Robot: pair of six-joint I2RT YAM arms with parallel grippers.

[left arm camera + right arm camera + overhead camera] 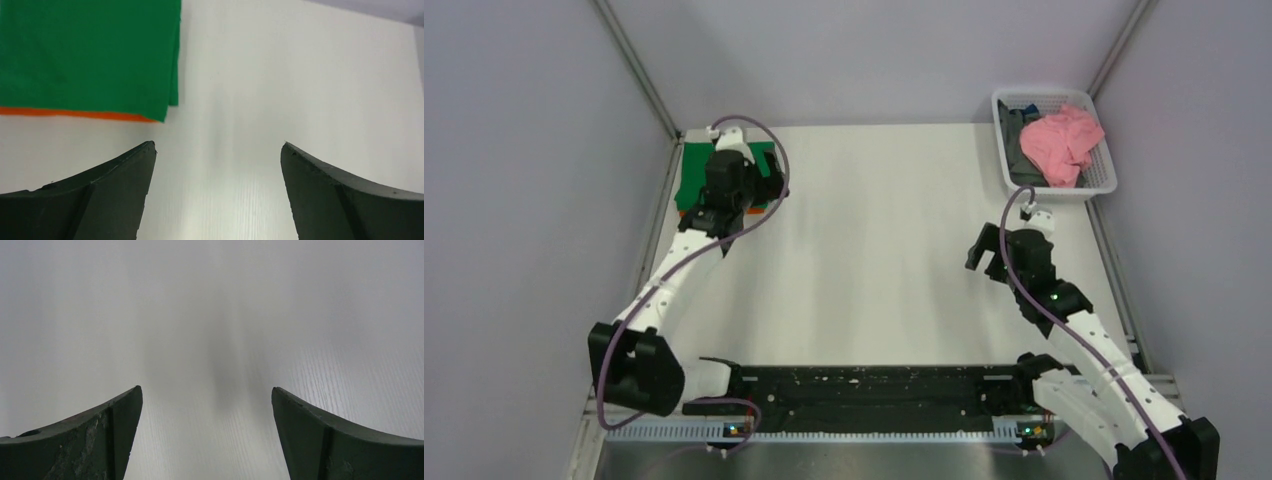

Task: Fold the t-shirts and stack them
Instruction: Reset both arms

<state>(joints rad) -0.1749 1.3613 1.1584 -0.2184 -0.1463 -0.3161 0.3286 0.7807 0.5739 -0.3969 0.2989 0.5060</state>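
Observation:
The green t-shirt (692, 170) lies folded at the far left corner of the table, partly hidden by my left arm. In the left wrist view the green t-shirt (85, 50) lies flat on top of the orange t-shirt (75, 113), of which only a thin edge shows beneath it. My left gripper (219, 145) is open and empty over bare table, just right of the stack's corner; it also shows in the top view (762, 185). My right gripper (206, 388) is open and empty over bare table at the right side (984, 257).
A white basket (1064, 193) stands at the far right corner and holds a pink cloth (1064, 145) and a dark cloth (1022, 150). A black rail (874, 395) runs along the near edge between the arm bases. Walls close in the table's left and right sides.

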